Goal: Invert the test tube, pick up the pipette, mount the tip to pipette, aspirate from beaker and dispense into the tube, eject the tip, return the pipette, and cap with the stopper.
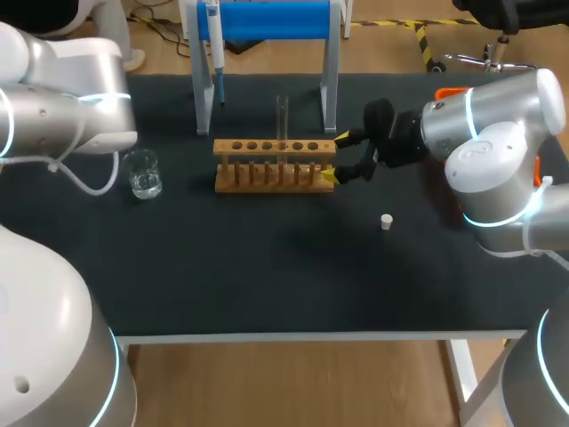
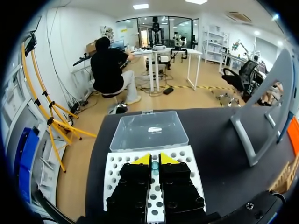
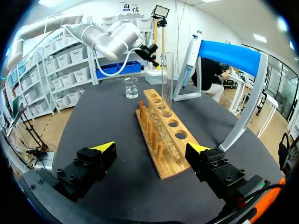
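Note:
A clear test tube (image 1: 283, 120) stands upright in the wooden rack (image 1: 276, 165) at mid-table. My right gripper (image 1: 335, 157) is open at the rack's right end. In the right wrist view the rack (image 3: 163, 126) lies between the spread fingers of the right gripper (image 3: 152, 150), with a gap on the left side only, and the tube (image 3: 167, 79) rises further along it. The pipette (image 1: 216, 53) hangs on the blue stand (image 1: 267, 20). A glass beaker (image 1: 142, 173) sits left of the rack, and the white stopper (image 1: 387, 221) lies to its right. My left gripper (image 2: 154, 161) is shut over the white tip box (image 2: 117, 175).
The tip box's clear lid (image 2: 148, 130) lies open ahead of the left gripper. The stand's grey legs (image 1: 331, 84) rise just behind the rack. My left arm (image 1: 62, 107) hangs above the table's left side, near the beaker.

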